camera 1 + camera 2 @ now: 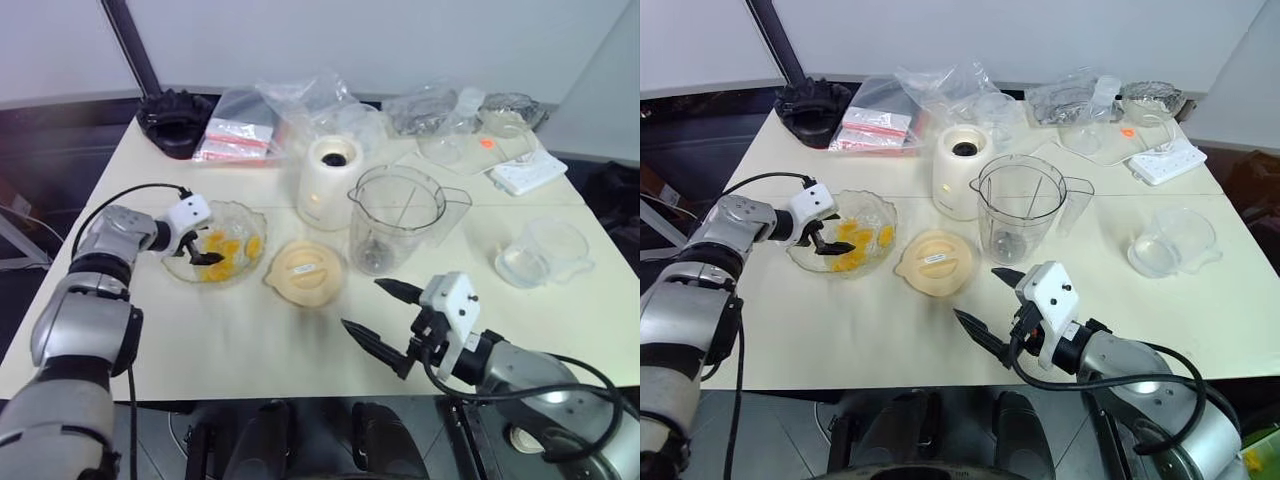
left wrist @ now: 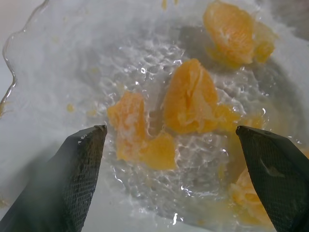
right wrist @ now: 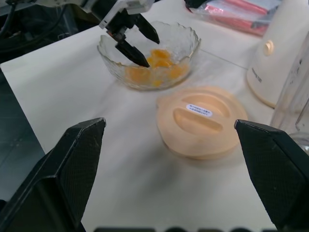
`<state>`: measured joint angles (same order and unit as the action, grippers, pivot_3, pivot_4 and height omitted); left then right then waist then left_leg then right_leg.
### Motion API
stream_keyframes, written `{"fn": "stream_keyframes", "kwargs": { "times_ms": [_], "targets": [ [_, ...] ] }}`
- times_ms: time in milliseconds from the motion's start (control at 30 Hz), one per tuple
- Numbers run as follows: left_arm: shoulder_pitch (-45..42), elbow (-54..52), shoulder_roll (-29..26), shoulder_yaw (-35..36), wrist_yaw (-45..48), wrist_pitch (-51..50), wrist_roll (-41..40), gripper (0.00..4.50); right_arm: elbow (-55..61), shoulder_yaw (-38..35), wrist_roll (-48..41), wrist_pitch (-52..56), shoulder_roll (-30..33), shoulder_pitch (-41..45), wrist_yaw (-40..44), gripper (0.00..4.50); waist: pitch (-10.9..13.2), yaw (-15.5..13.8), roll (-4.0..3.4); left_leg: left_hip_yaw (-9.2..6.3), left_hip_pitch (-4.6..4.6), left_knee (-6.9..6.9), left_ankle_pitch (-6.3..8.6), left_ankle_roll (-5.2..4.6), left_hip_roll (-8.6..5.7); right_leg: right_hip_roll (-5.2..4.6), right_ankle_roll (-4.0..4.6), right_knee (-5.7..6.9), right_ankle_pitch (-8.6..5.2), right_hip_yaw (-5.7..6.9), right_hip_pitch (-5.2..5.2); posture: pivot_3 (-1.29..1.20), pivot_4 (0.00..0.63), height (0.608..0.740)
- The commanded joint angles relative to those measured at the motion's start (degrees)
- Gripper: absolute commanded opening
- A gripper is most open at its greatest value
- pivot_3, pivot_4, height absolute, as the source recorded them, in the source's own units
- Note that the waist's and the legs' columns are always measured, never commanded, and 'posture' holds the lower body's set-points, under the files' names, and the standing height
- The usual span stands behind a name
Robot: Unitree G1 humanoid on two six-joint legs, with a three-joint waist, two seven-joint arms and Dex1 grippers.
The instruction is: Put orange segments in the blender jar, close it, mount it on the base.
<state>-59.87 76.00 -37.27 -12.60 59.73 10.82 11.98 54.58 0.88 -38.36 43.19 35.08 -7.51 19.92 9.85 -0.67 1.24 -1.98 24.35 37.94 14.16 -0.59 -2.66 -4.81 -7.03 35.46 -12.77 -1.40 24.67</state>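
Several orange segments (image 2: 188,99) lie in a scalloped clear bowl (image 1: 245,215) on the left of the table. My left gripper (image 1: 203,250) is open and reaches down into the bowl, its fingers either side of the segments and holding nothing. The blender jar (image 1: 395,215) stands upright and uncovered in the middle of the table. Its pale-orange lid (image 1: 305,272) lies flat to the left of it. Just behind and left of the jar stands the cream-white base (image 1: 330,180). My right gripper (image 1: 362,304) hovers open and empty over the table's front, pointing toward the lid (image 3: 200,121).
A squat clear cup (image 1: 540,250) sits at the right. Along the back lie crumpled plastic bags (image 1: 310,100), red-and-white packets (image 1: 238,138), a black part (image 1: 178,122) and a white power strip (image 1: 527,172). The table's front edge runs close under my right arm.
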Motion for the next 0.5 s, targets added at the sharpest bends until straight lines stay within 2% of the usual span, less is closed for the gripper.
{"fn": "stream_keyframes", "kwargs": {
  "times_ms": [33,500],
  "targets": [
    [0.3,-1.0,-0.7,1.0,0.3,1.0,0.4,4.5,2.6,-0.3,-0.3,-0.9,-0.2,-0.5,-0.1,4.48,0.0,0.0,0.0,0.0,0.0,0.0,0.0,0.0,0.0,0.0,0.0,0.0,0.0,0.0,0.0,0.0,0.15,0.74],
    [1.0,-1.1,1.8,1.1,0.8,-1.4,0.8,4.5,1.7,0.0,0.0,-1.0,-0.5,0.2,-0.2,4.48,0.0,0.0,0.05,-0.01,-0.05,0.05,0.01,-0.02,0.0,0.01,0.0,0.01,0.0,0.01,-0.08,0.0,0.15,0.74]
  ]
}}
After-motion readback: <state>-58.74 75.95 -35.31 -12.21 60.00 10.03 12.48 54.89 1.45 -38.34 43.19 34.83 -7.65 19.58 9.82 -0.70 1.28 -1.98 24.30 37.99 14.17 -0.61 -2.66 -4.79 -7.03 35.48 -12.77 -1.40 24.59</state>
